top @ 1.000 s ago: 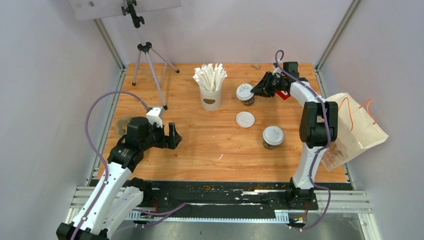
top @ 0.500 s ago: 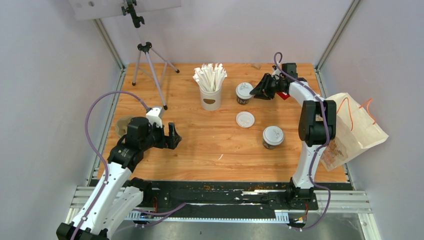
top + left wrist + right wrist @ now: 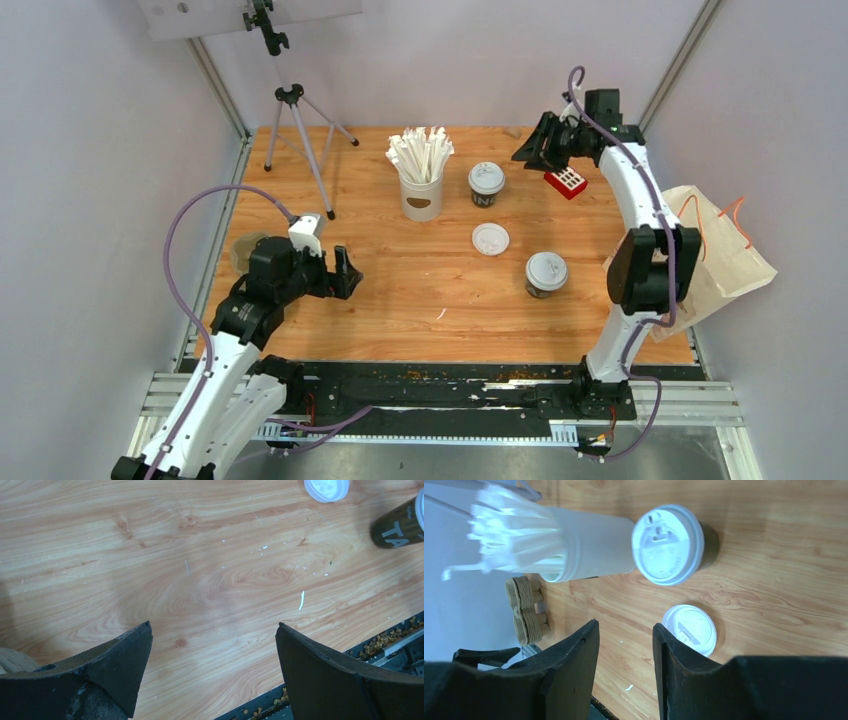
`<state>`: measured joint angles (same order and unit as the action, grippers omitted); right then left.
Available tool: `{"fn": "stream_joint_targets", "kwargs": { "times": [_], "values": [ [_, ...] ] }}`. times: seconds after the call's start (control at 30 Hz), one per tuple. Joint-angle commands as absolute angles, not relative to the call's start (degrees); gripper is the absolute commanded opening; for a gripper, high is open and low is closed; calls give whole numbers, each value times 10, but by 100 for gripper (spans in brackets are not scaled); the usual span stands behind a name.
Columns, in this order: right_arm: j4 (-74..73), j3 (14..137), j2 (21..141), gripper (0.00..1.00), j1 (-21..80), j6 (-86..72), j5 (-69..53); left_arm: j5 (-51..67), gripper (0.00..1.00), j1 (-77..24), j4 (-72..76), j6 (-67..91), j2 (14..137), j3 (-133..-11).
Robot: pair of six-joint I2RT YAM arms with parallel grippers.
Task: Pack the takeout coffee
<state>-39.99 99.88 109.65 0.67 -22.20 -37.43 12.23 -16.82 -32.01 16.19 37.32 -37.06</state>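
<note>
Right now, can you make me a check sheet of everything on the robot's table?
Surface: wooden table, a few white scraps, crumbs along the near rail.
Job's things: far coffee cup and near coffee cup, both upright, lidded.
Clutter: loose lid, cup of sticks, red block, pulp carrier, tripod.
End effectors: left end effector open, empty; right end effector partly open, empty.
Cables: purple cable on each arm, clear of the cups.
Surroundings: paper bag at the right edge; plain walls.

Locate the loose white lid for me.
In the top view the loose lid lies flat just right of centre, between the far coffee cup and the near coffee cup, touching neither.
</note>
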Motion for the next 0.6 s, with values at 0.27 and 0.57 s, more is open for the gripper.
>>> {"fn": "stream_joint_targets", "kwargs": {
  "times": [0.27,0.57],
  "values": [
    [-735,1242,895,67,5,-21,-55,144,100,-167,-297,151,348,-378],
    [-709,1119,751,91,-3,108,209,155,100,-167,-290,149,330,-374]
  ]
}}
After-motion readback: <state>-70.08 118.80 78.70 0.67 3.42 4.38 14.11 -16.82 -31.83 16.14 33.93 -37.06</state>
